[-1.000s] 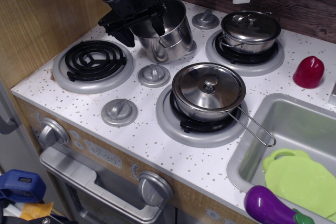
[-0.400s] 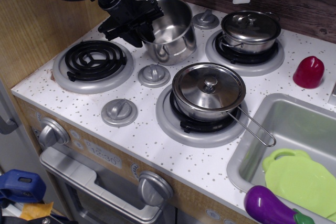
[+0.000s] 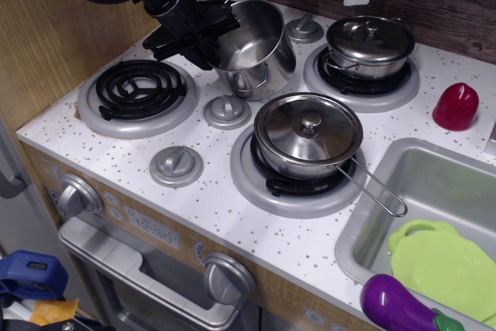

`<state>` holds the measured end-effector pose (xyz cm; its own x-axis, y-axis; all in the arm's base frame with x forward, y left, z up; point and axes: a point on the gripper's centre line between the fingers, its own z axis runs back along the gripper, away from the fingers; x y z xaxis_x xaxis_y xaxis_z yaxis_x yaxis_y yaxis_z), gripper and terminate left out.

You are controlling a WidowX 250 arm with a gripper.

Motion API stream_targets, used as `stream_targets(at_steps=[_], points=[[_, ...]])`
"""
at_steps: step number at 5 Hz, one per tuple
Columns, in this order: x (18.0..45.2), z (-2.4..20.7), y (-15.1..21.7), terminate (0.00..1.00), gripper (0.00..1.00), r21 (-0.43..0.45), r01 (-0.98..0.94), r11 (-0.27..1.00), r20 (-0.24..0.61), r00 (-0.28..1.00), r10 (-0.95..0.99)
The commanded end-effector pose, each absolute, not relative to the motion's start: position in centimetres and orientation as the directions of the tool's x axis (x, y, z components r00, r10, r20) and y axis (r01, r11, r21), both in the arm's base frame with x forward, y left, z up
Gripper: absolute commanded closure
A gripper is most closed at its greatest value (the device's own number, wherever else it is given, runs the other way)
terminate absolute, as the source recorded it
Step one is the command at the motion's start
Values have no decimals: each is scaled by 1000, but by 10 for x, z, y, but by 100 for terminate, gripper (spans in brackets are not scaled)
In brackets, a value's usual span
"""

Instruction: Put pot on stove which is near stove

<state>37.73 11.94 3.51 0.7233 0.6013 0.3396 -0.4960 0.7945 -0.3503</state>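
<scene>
Pot tips further toward 9 o'clock than a moment ago, base lifting at its right.

Gripper (image 3: 208, 36) clamps the rim of the stainless pot (image 3: 252, 48), at 2 o'clock of the empty coil burner (image 3: 139, 91), apparently its destination.

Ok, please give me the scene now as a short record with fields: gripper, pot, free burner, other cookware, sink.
gripper: black gripper closed on the left rim of the pot
pot: tall lidless steel pot, tilted toward the left, at the back of the stovetop
free burner: front-left stove, black coil bare
other cookware: lidded saucepan on front-right burner; low lidded pot on back-right burner
sink: green plate inside the sink, purple eggplant on its front edge
</scene>
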Motion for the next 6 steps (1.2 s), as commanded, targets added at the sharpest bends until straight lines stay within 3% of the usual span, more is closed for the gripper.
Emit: stream_targets(at_steps=[1,3,5,6], points=[[370,86,133,0,100,-244,-476,845,427,729,535],[347,114,149,0,100,-104,-466,878,435,773,462],[329,117,169,0,100,7,-452,892,499,775,388],[323,119,179,0,100,14,-447,894,477,789,387]])
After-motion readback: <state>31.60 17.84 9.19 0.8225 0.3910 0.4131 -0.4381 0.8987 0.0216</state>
